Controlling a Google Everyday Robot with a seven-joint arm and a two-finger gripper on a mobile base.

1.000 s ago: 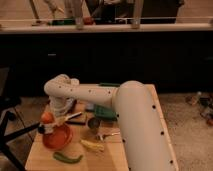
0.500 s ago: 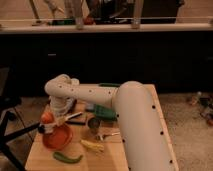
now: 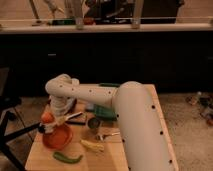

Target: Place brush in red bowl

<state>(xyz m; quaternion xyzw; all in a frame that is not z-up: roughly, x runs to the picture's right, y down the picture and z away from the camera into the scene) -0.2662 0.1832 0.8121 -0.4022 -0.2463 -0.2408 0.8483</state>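
Reaching down across the wooden counter, the robot's white arm held its gripper low at the left end, just above the far rim of the red bowl. Over the previous second almost nothing had shifted: arm, bowl and the clutter around them sat in the same places, which suggested the arm had paused, not carrying on with the move. The brush lay slanted beneath the gripper, its pale handle running up and to the right toward the middle of the counter and its dark head down and to the left, over the bowl's near-left rim. Its long axis was therefore a shallow diagonal across the bowl's upper edge. Whether or not the gripper was clamped on the handle could not be told. A small orange fruit sat just beside the gripper at the bowl's rim. Nearby lay a green pepper, a yellow item, a dark cup, a spoon and a green tray.
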